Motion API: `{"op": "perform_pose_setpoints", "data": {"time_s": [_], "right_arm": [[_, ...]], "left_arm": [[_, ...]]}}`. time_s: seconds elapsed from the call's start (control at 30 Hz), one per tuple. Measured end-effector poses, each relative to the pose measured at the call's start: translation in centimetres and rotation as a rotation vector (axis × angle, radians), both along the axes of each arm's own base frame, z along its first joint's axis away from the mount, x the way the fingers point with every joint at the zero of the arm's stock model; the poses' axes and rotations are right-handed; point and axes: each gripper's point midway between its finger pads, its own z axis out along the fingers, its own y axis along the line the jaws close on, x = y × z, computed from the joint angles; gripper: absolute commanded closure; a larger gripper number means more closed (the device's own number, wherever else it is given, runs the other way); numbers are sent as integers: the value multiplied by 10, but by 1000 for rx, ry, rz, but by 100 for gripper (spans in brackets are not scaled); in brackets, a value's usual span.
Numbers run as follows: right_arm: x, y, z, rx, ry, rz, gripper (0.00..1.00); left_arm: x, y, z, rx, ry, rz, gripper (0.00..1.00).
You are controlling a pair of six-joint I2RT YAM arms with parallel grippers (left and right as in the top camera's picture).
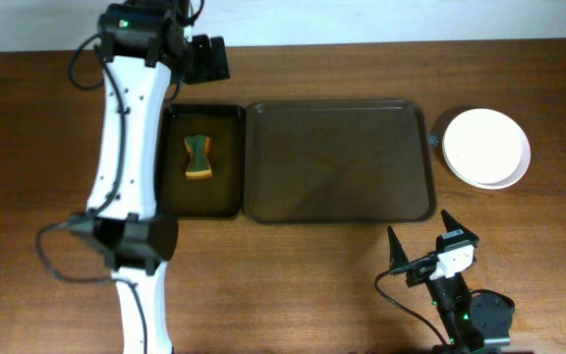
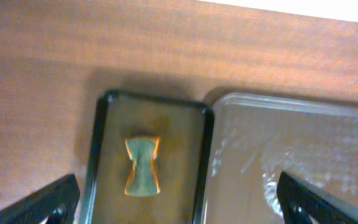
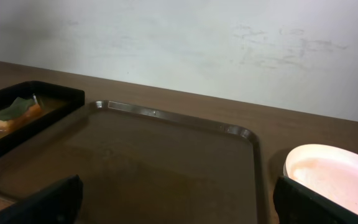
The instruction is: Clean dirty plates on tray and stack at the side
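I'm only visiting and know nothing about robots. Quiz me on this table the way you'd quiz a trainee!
1. True or false: the sponge lies in the small tray.
2. Where are the plates relative to the big tray?
A) on it
B) on the table, to its right
C) under it
3. Fill in: the left claw and the right claw are both ____ (open or shut).

Key: 1 true; 2 B; 3 open.
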Motion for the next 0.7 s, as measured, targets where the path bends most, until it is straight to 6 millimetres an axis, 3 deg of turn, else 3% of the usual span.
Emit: {"op": "perform_pose_setpoints", "data": {"time_s": [0.07, 0.13, 0.2, 0.23, 0.3, 0.33, 0.4, 0.47, 0.6, 0.7], "right_arm": [[0, 0, 0, 0, 0, 0, 2], [0, 1, 0, 0, 0, 3, 2], [0, 1, 0, 0, 1, 3, 2], [0, 1, 0, 0, 2, 4, 2], [0, 1, 0, -1, 1, 3, 2], [0, 1, 0, 0, 2, 3, 2], [0, 1, -1, 0, 3, 4, 2], [0, 1, -1, 0, 4, 4, 1], [0, 1, -1, 0, 4, 4, 2], [0, 1, -1, 0, 3, 4, 1]], "left_arm": [[-4, 2, 44, 0, -149, -24, 0], [-34, 12, 92, -3, -307, -25, 0], [-74, 30, 114, -1, -422, -2, 0], [-94, 42, 110, 4, -452, 18, 0], [-131, 62, 76, 18, -464, 58, 0], [-137, 67, 61, 17, -496, 70, 0], [-156, 76, 12, 25, -533, 87, 0], [-180, 79, -20, 41, -611, 68, 0], [-221, 77, -24, 77, -921, 13, 0], [-235, 76, -50, 124, -1000, -23, 0]]}}
